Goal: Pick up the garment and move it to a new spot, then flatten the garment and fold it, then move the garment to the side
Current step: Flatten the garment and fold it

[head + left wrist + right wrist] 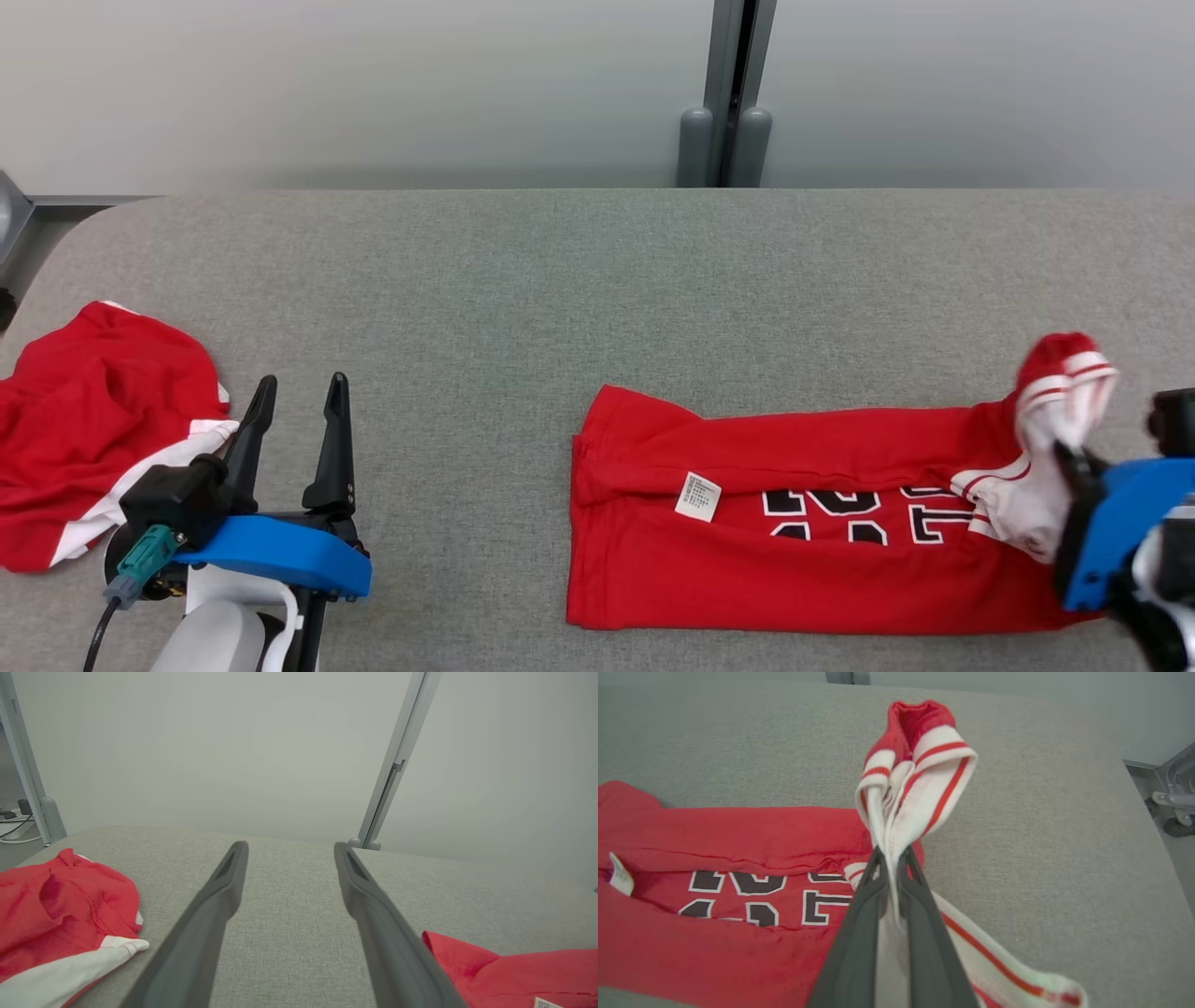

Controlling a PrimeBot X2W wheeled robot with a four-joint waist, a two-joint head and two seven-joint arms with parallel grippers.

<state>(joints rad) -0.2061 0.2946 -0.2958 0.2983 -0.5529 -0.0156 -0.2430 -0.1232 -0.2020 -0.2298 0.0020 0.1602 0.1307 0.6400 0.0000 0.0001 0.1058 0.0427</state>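
Observation:
The garment (pixel 747 551) is a red jersey with black letters and a white label, lying folded lengthwise on the right of the grey table (pixel 560 280). Its white, red-striped trim end (pixel 1064 392) is bunched up and lifted off the table. My right gripper (pixel 1062 453) is shut on that trim; in the right wrist view the fingers (pixel 859 919) pinch the white cloth (pixel 920 770), which stands up above them over the jersey (pixel 714 933). My left gripper (pixel 302 383) is open and empty above the table at the lower left, its fingers (pixel 205 919) wide apart. The jersey's left corner (pixel 514 970) lies to its right.
A second red and white garment (pixel 93 420) lies crumpled at the table's left edge, just left of my left gripper, also red cloth (pixel 60 914) in the left wrist view. A grey post (pixel 728 93) stands behind the table. A wheeled base (pixel 1176 807) is beyond the table's right edge.

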